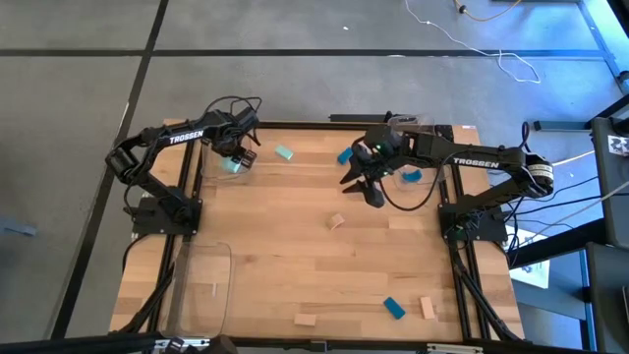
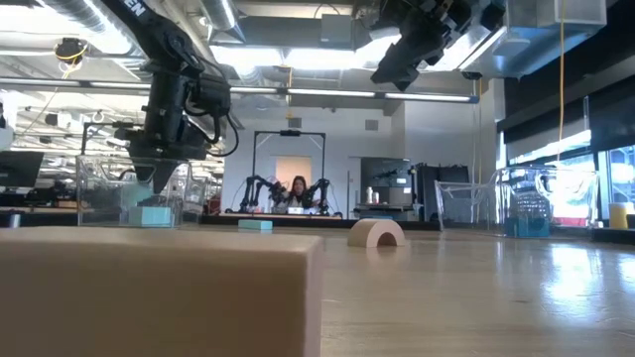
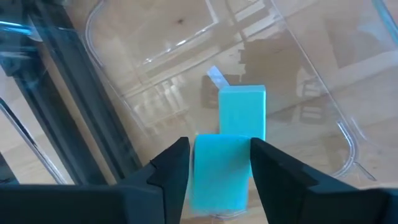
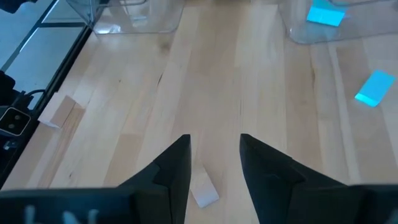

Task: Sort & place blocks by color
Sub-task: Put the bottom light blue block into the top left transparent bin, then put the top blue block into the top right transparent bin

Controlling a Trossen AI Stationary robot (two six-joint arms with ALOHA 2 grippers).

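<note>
Judging by the wrist view, I find the left gripper (image 3: 219,177) over the clear tray (image 3: 323,93) at the desk's far left corner, its fingers (image 3: 171,171) standing either side of a teal block (image 3: 221,174); whether they are clamped on it or just released I cannot tell. A second teal block (image 3: 242,112) lies in the tray just beyond, lower than the first. The right gripper (image 1: 366,182) hangs above the middle of the desk (image 1: 295,256), fingers apart and empty, with a wood block (image 4: 204,190) lying on the boards below the gap. Other blocks are scattered: a teal one (image 1: 284,152) near the left tray, a blue one (image 1: 345,155) by the right arm, another blue (image 1: 412,176) in the far-right tray, a wood arch (image 1: 336,221) mid-desk, and blue (image 1: 394,308) and wood (image 1: 427,308) pieces near the front edge. I assess the blocks as light, rigid and unbreakable, with smooth painted faces that could slip under a skewed pinch. I recommend gripping across two flat parallel sides, centred, fingers square to the faces; the arch is best taken across its flat faces, not its curve.
</note>
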